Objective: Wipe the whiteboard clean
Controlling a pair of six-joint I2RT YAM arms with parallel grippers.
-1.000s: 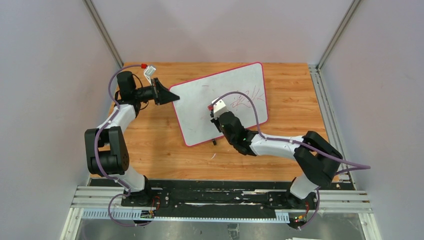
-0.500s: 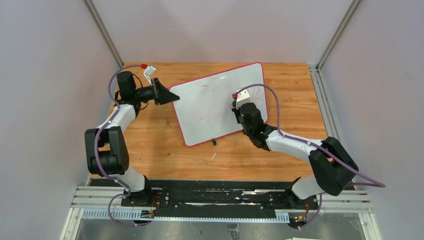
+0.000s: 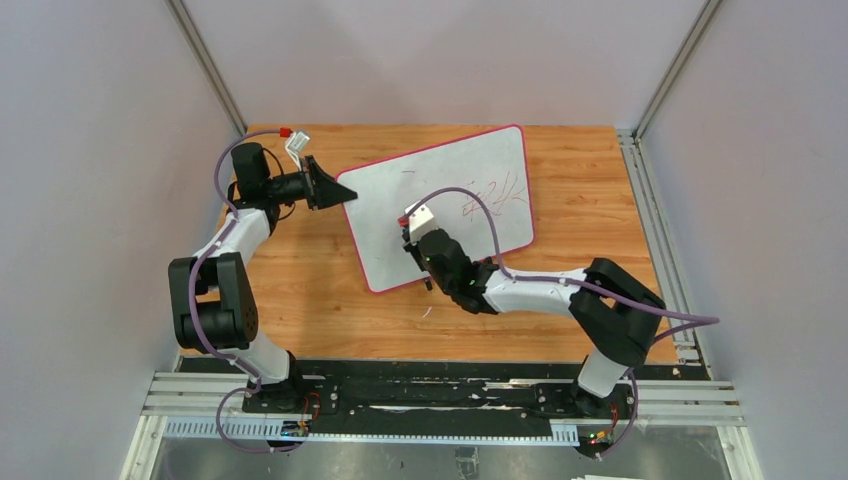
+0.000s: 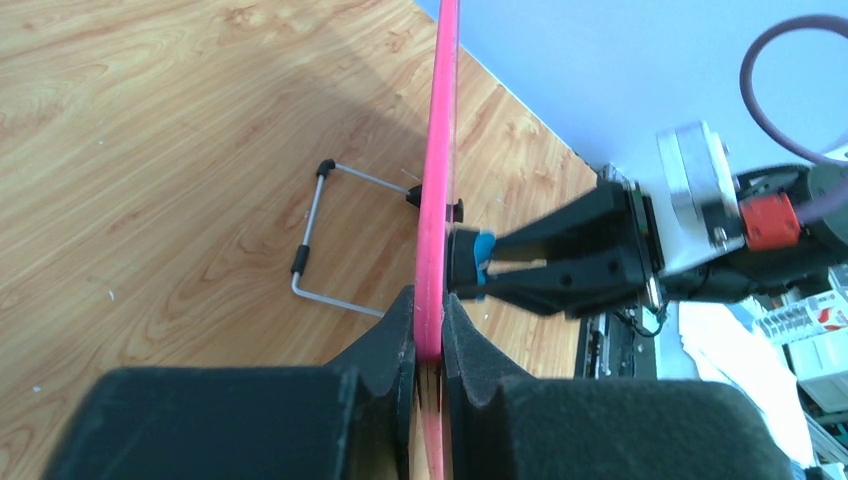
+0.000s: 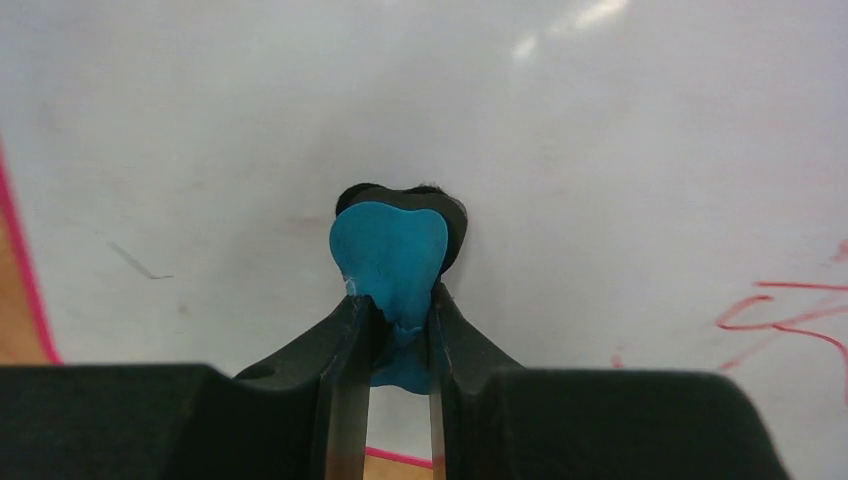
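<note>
The whiteboard [image 3: 440,190] lies tilted on the wooden table, white with a pink-red rim, with red scribbles [image 3: 495,195] at its right part. My left gripper [image 3: 335,190] is shut on the board's left rim [image 4: 435,250]. My right gripper [image 3: 412,238] is shut on a small blue eraser [image 5: 390,255] and presses it against the board's face [image 5: 600,150] left of the red scribbles [image 5: 790,315]. The left wrist view shows the right gripper [image 4: 480,272] with the blue eraser against the board's front face.
The board's wire stand [image 4: 330,235] with black feet rests on the wooden table [image 3: 300,290]. One black foot [image 3: 428,285] shows at the board's near edge. Grey walls close in the table on both sides.
My right gripper with the eraser swept right to the scribbles, then back left to the board's middle. The left gripper has kept its hold on the rim.
</note>
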